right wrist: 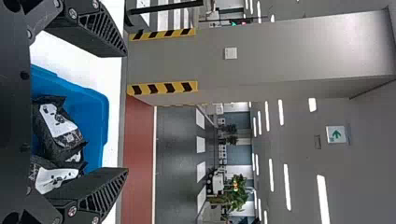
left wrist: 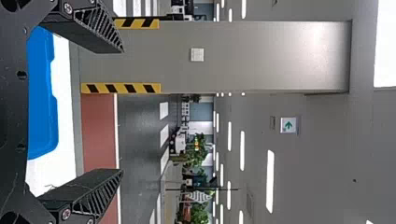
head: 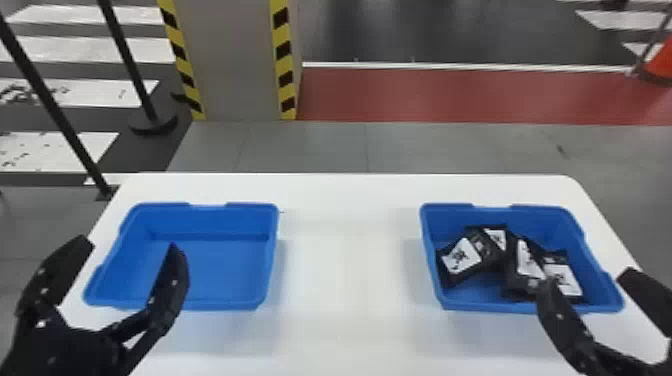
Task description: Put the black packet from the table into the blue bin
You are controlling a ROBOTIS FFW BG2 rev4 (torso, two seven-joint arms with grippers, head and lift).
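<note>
The black packets lie overlapping inside the filled bin, which stands on the table, so I judge that the placing is probably complete, and the step in hand is to finish quietly. The right gripper appears in line with the near rim of the filled bin, its two fingers spread wide and holding nothing; the left gripper, also open and without load, is well to the left of the filled bin, by the second bin. To do this well, the right arm should be well above the rim as it draws back, because a low sideways pull could catch the rim of the filled bin (how high the fingertips are above it, I cannot tell). It is better not to press the heap, since the upper packet could slide.
</note>
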